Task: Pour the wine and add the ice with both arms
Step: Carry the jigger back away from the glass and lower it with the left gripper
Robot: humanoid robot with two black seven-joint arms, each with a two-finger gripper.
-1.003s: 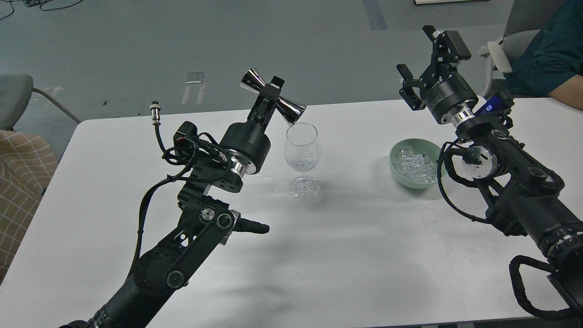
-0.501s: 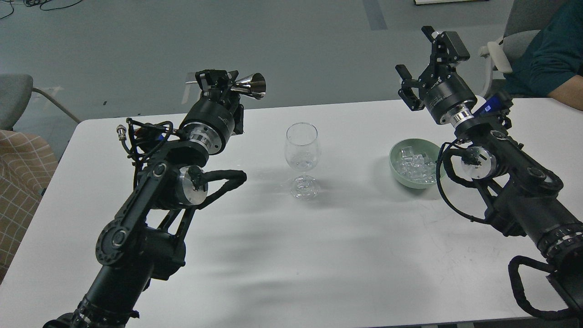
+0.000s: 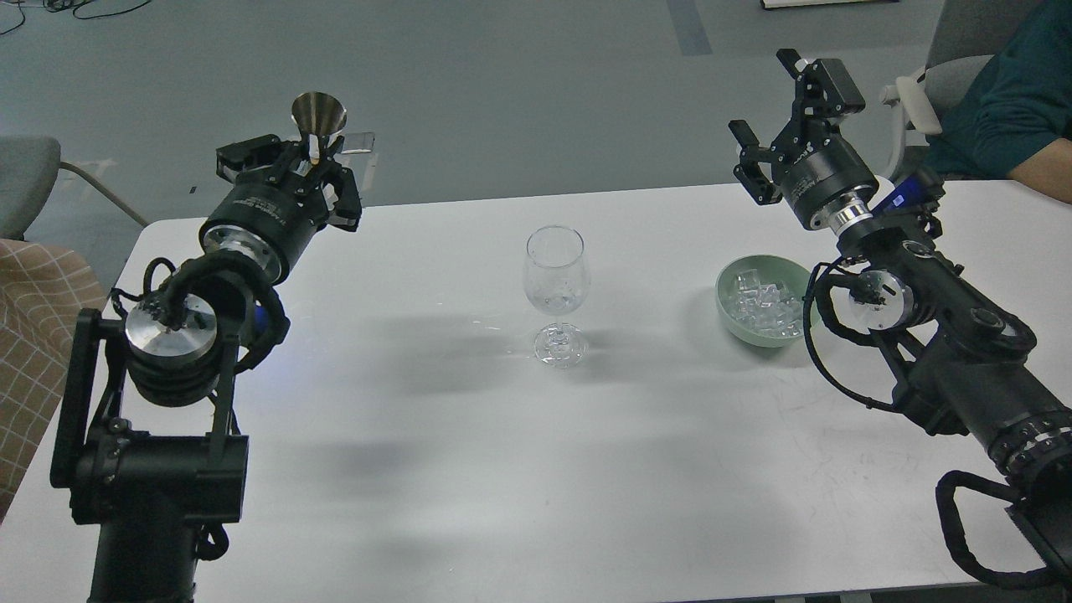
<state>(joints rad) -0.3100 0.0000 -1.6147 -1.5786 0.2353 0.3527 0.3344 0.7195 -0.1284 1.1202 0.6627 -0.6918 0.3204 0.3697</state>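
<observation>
**White table, jigger upright, ice untouched**

Grey floor stretches behind a white table (image 3: 469,469) on which the wine glass (image 3: 554,289) stands upright near the centre, with a green bowl (image 3: 727,311) of ice (image 3: 764,303) well apart to its right. At the far right edge a seated person's arm (image 3: 1005,109) in a teal sleeve is seen beside a grey chair; another chair and a checked fabric sit at the left edge.

The metal jigger (image 3: 318,121) is held upright at its waist by the left gripper (image 3: 311,161), raised beyond the table's far left edge, well away from the glass. The wine cannot be made out with certainty; only glints are seen low in the bowl of the glass.

The right gripper (image 3: 779,113) is spread wide and empty, above and behind the ice bowl. Judged from this, the jigger should be set down level, clear of the glass. The open fingers are best lowered straight over one cube, since clear cubes are likely slippery. The glass stem should be given a wide berth, as it looks easily tipped.
</observation>
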